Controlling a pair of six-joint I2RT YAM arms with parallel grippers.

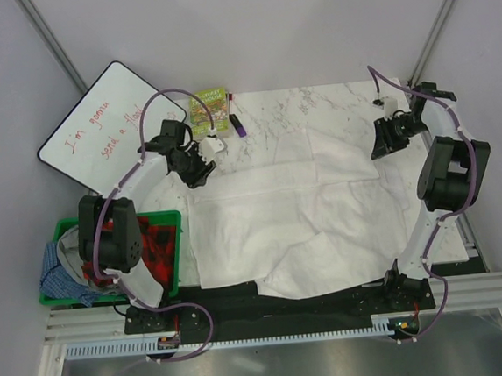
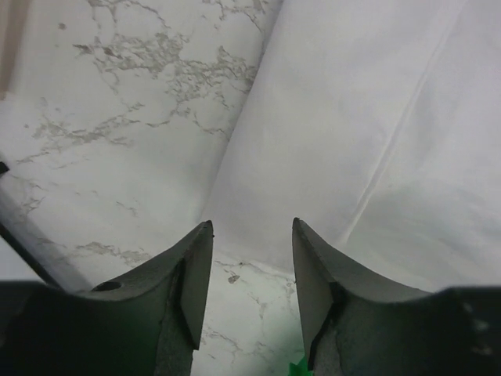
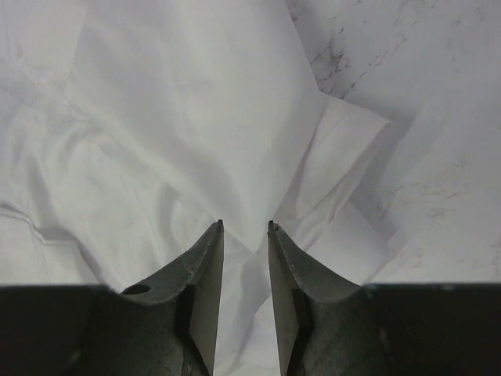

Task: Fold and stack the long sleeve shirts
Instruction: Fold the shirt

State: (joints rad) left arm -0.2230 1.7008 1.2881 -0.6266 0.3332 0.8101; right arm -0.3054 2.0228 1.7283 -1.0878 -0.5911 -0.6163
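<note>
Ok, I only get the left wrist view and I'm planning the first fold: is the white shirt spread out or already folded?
Observer: Mostly spread out. The white shirt lies rumpled over much of the table and reaches its near edge.
Operator: Where is the right hand?
Observer: The right hand hangs over the shirt's far right part, narrowly open and holding nothing.
Operator: Anything near my left hand to avoid?
Observer: Yes. A green book and a purple marker lie on the table just beyond the left hand, towards the far edge.
</note>
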